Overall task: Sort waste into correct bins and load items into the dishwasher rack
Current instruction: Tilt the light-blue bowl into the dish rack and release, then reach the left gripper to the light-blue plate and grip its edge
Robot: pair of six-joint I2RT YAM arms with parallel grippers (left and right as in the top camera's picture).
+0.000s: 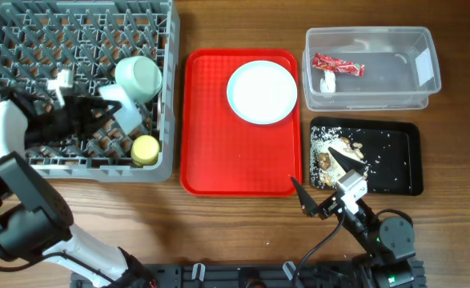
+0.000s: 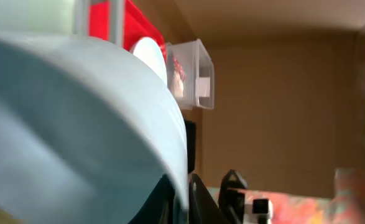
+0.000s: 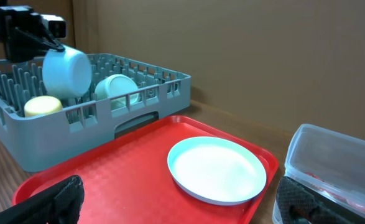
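My left gripper is shut on the rim of the pale-blue bowl and holds it over the grey dishwasher rack. That bowl fills the left half of the left wrist view. The mint-green bowl and the yellow cup are in the rack. The pale-blue plate lies on the red tray. The red wrapper and a white scrap are in the clear tub. Food scraps lie in the black tray. My right gripper is open and empty.
In the right wrist view the plate lies ahead on the red tray, the rack stands at the left and the clear tub at the right. Bare wooden table lies in front of the rack and tray.
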